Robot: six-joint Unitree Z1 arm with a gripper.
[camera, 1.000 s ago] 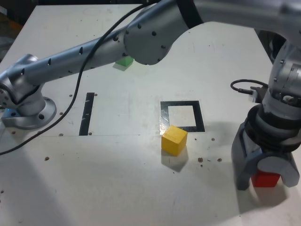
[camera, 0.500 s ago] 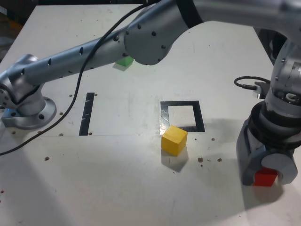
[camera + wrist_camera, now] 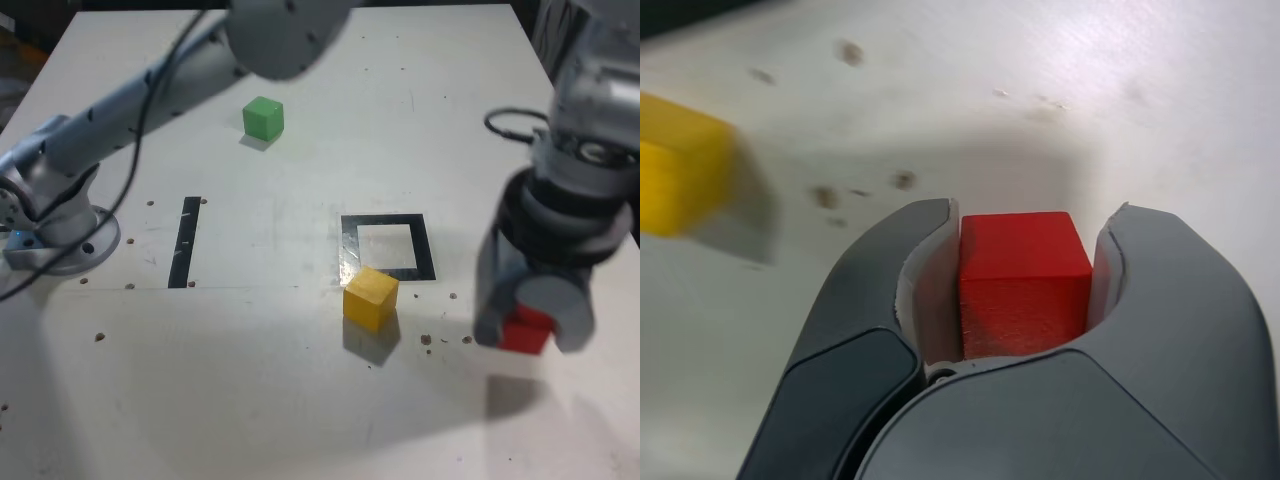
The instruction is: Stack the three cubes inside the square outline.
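My gripper (image 3: 528,325) is shut on the red cube (image 3: 525,329) and holds it above the table at the exterior view's right; its shadow lies below. In the wrist view the red cube (image 3: 1022,280) sits squeezed between both grey fingers (image 3: 890,290) of the gripper (image 3: 1025,262). The yellow cube (image 3: 370,297) rests on the table, touching the near left corner of the square outline (image 3: 387,246), and shows blurred in the wrist view (image 3: 680,162). The green cube (image 3: 263,118) stands alone at the far side of the table.
A straight black tape strip (image 3: 185,241) lies at the exterior view's left of the outline. The arm's base (image 3: 55,225) sits at the left edge, and its links (image 3: 180,80) span over the far table. A black cable (image 3: 510,125) loops by the wrist.
The gripper has risen off the table with the red cube and shifted toward the exterior view's left. The arm's upper links swung up, uncovering the green cube.
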